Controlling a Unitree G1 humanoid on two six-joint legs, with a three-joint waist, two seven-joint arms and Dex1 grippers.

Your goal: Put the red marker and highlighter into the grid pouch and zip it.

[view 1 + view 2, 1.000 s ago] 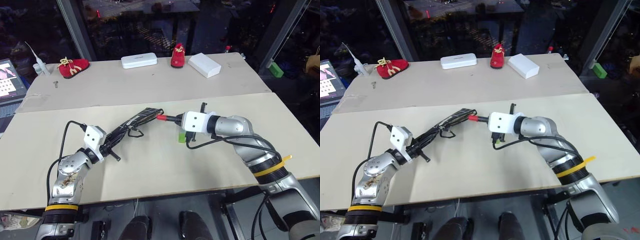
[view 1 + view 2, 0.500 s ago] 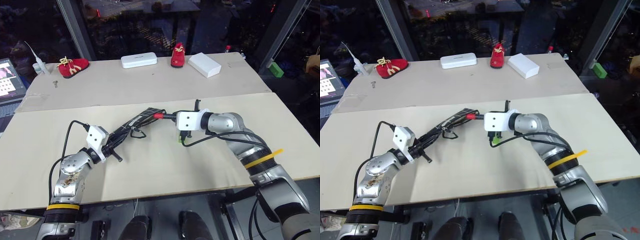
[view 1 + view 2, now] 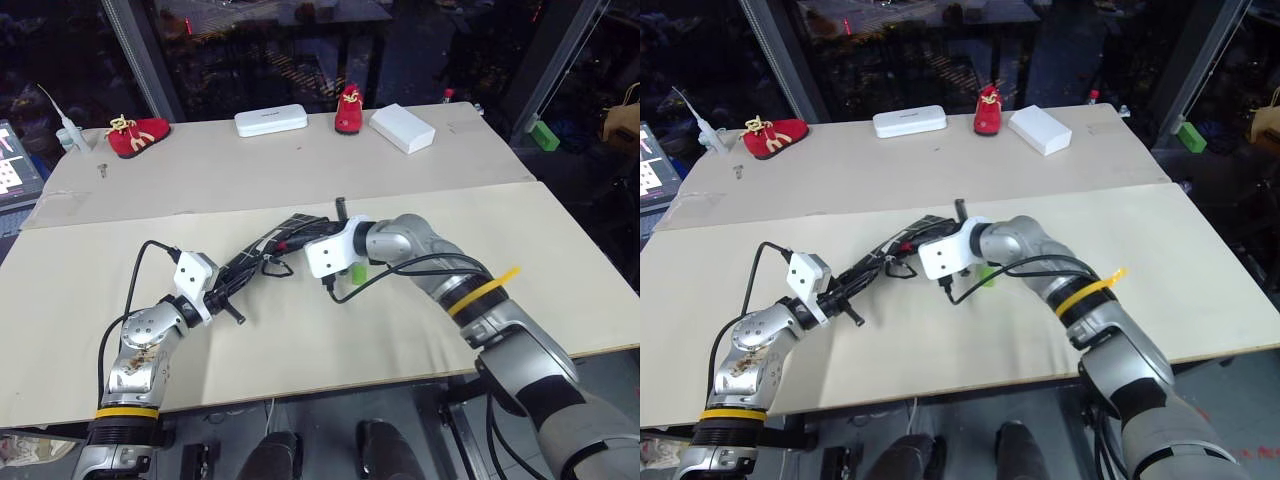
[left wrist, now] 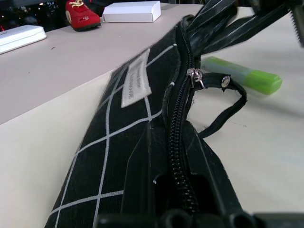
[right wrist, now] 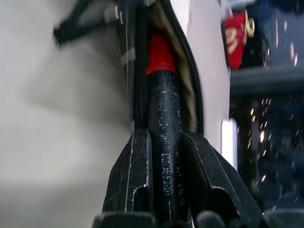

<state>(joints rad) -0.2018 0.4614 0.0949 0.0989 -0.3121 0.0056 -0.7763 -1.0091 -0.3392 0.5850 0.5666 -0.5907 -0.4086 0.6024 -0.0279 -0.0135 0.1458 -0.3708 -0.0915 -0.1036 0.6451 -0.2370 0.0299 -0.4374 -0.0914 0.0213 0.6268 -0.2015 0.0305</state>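
Our right fingers [image 5: 164,190] grip the marker [image 5: 161,114] at the pouch [image 4: 137,123] mouth, left fingers [image 3: 228,290] pinching the pouch; a skewed push could snag the zipper edge.

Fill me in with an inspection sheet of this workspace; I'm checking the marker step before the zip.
Surface: beige table, a second board behind it.
Job's things: grid pouch held up at one end, mouth open; red marker tip entering the mouth; highlighter lying on the table beside the pouch.
Clutter: two red shoes, white oblong case, white box at the back.
Grippers: left gripper shut on the pouch; right gripper shut on the marker.
Cables: black cable looping off the right wrist.
Surroundings: dark glass behind; laptop at the left edge.
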